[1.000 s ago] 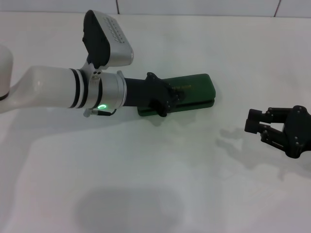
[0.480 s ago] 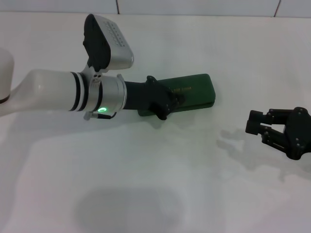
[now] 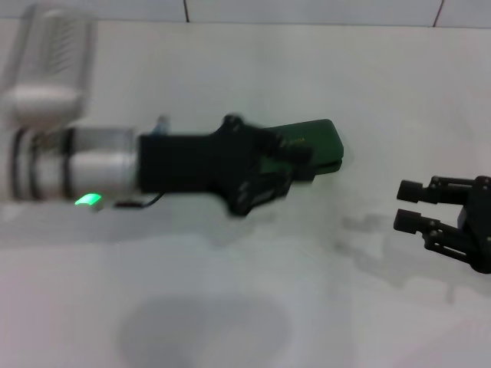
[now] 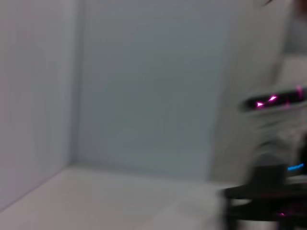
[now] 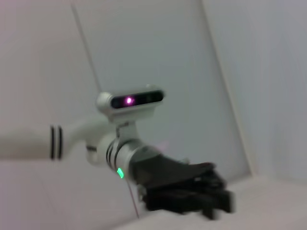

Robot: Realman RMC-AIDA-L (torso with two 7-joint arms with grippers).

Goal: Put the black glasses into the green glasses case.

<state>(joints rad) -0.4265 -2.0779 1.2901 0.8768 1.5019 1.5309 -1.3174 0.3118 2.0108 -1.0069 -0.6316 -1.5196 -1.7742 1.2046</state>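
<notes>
— So, starting nearest the robot: what do you make of the right side?

— Nearest, at the right edge of the head view, the right gripper (image 3: 410, 205) hangs well above the white table (image 3: 253, 307), its two black fingers spread with a clear gap between them and nothing held. It is well apart from the case.

— And farther out?

— Toward the middle, the left gripper (image 3: 295, 162) reaches in from the left on its white arm, lying nearly level, and its black body covers the nearer, left part of the green glasses case (image 3: 318, 139). Whether its fingers are spread or closed I cannot tell; the picture is smeared there.

— How does the case lie?

— Flat on the table, long side running left to right, lid down as far as I can see, with only its right end showing past the gripper.

— The black glasses?

— I see them in no view.

— Do the wrist cameras add anything?

— The right wrist view looks across at the left gripper (image 5: 192, 191), dark and raised above the table. The left wrist view shows pale walls and a blurred dark shape at one edge that I cannot name.
</notes>
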